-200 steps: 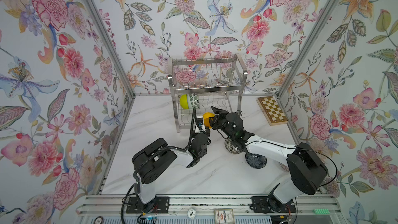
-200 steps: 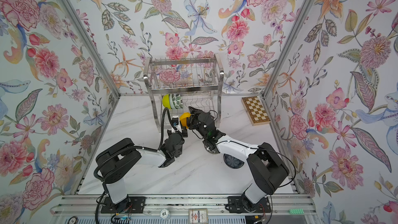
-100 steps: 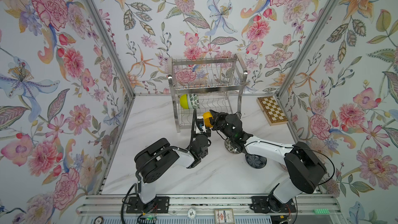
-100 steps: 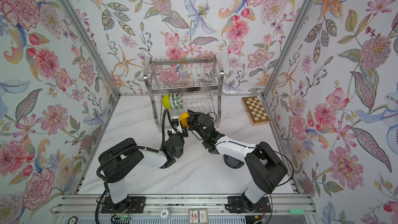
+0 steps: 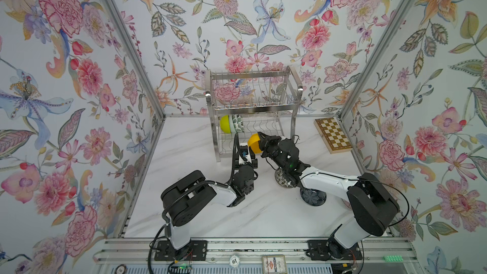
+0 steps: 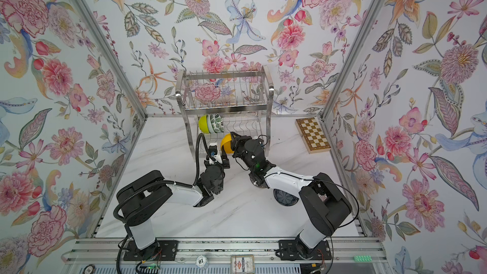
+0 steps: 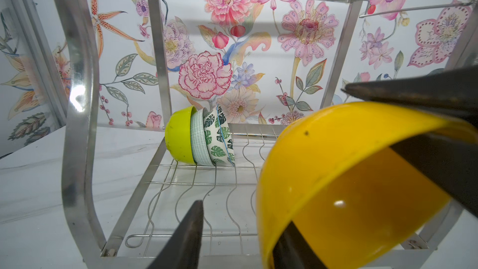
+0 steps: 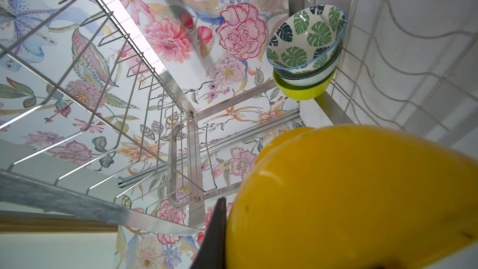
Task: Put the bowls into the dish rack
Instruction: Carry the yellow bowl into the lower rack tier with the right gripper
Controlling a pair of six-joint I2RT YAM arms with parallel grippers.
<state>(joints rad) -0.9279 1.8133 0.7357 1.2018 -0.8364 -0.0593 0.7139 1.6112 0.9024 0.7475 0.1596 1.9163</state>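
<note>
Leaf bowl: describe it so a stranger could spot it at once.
Start at the steel rack by the back wall. On its lower tier three bowls nest on edge; the leaf bowl is the innermost, white with green leaves, unlike the lime bowl and aqua bowl.

three bowls (image 5: pixel 232 127) sitting left on lower tier of dish rack (image 5: pixel 253 107), fourth bowl (image 5: pixel 254 143) hovering before it, chessboard (image 5: pixel 332 135) lying to its right

Robot lab cell, floral-papered walls (image 5: pixel 66 88), aluminium rail (image 5: pixel 237 246), marble tabletop (image 5: pixel 189 154)
</note>
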